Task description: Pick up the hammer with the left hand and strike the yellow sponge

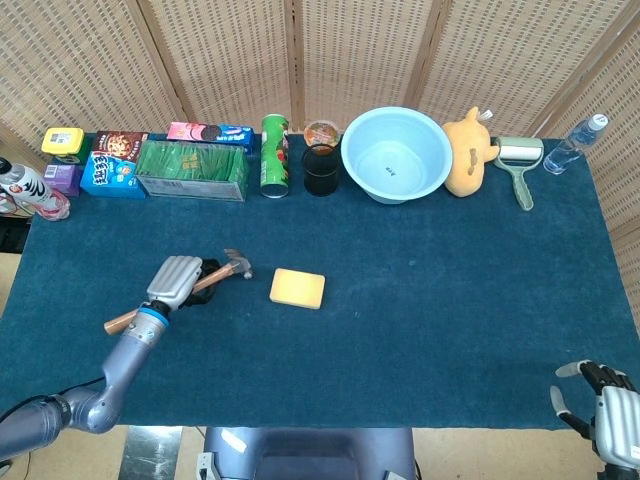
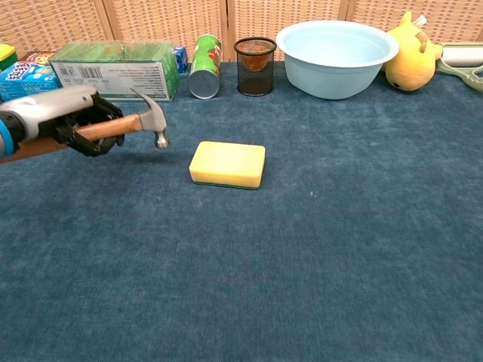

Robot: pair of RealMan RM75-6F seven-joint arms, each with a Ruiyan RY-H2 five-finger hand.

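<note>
The yellow sponge (image 1: 297, 288) (image 2: 227, 164) lies flat on the blue cloth, left of the middle. My left hand (image 1: 176, 281) (image 2: 69, 121) grips the wooden handle of the hammer (image 1: 222, 272) (image 2: 127, 125). The hammer's steel head (image 2: 155, 122) hangs above the cloth, a little to the left of the sponge and apart from it. My right hand (image 1: 605, 401) shows only at the bottom right corner of the head view, off the table's front edge, fingers apart and holding nothing.
Along the back edge stand snack boxes (image 1: 113, 163), a green box (image 1: 192, 170), a green can (image 1: 274, 154), a black mesh cup (image 1: 321, 170), a light blue bowl (image 1: 397, 155), a yellow plush toy (image 1: 467, 152), a lint roller (image 1: 520, 164) and a water bottle (image 1: 575, 143).
</note>
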